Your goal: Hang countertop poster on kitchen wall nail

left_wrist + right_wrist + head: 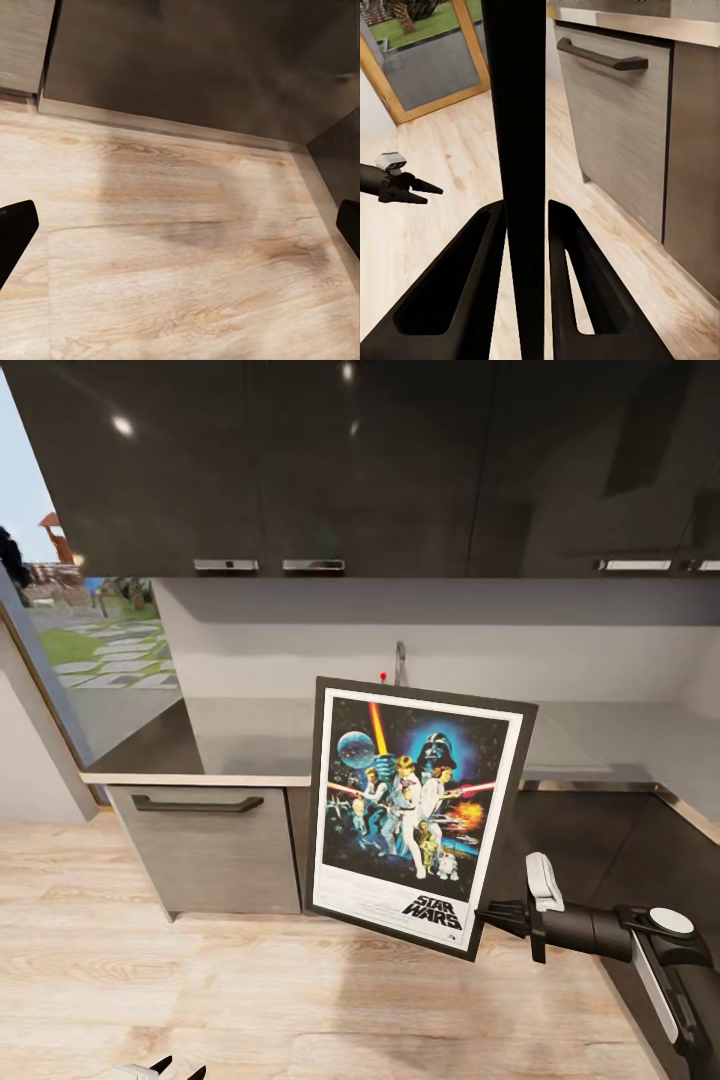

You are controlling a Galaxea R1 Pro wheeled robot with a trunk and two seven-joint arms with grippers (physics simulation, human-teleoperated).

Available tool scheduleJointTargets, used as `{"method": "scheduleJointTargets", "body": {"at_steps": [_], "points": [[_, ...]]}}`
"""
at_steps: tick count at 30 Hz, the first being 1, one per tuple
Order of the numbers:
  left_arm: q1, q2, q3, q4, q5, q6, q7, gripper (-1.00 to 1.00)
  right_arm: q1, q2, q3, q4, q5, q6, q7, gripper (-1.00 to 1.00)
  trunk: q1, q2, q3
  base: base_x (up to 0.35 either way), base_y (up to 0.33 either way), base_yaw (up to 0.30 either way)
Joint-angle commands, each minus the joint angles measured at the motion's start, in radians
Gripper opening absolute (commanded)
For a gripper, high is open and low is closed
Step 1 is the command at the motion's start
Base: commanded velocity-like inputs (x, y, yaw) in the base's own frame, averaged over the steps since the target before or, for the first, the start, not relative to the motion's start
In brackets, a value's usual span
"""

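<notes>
The right pincer pinches the poster by its lower corner — carry it slowly, upright; left pincer spread.

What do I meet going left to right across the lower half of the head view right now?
Left gripper's fingers at the bottom edge → cabinet handle → the poster → right gripper pinching the poster's lower right edge → right arm.
</notes>
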Motion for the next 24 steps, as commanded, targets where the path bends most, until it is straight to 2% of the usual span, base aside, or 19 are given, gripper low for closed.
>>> {"method": "scheduleJointTargets", "body": {"at_steps": [1,24], "points": [[-0.001,0.000,-0.006,0.001,0.010,-0.001,-0.005,1.00,-0.001,0.000,-0.001,0.000,-0.001,0.013,0.006,-1.00,-0.004,0.006,0.002,0.000,0.000,0.000],[-0.001,-0.001,-0.006,0.001,0.010,-0.001,-0.005,1.00,-0.001,0.000,-0.001,0.000,-0.001,0.013,0.006,-1.00,-0.092,0.167,0.074,0.000,0.000,0.000]]}}
